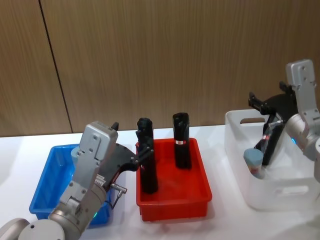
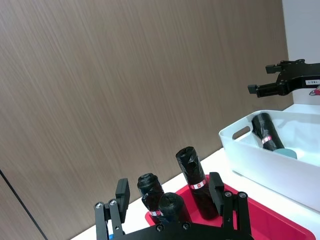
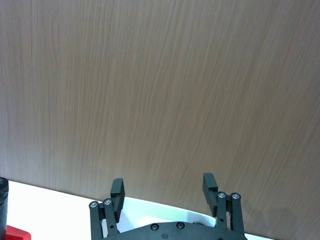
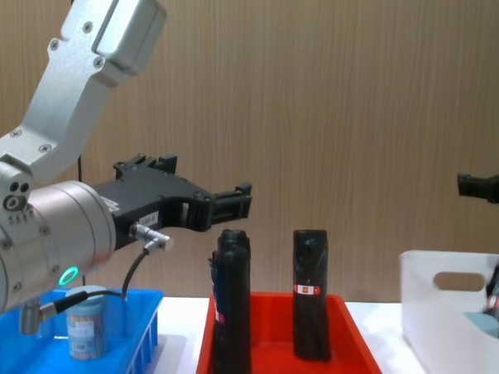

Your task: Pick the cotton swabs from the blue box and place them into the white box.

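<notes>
Left gripper (image 4: 232, 200), fingers apart and empty, hovers between the blue box (image 1: 47, 192) and the red tray; right gripper (image 1: 256, 103) open over the white box (image 1: 235, 132).

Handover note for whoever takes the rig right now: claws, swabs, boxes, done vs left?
Left claw: open, empty, raised between the blue box and the red tray.
Right claw: open, empty, above the white box.
Done: one cotton swab jar sits in the white box, beside a black pack.
Left: one swab jar stands in the blue box.
</notes>
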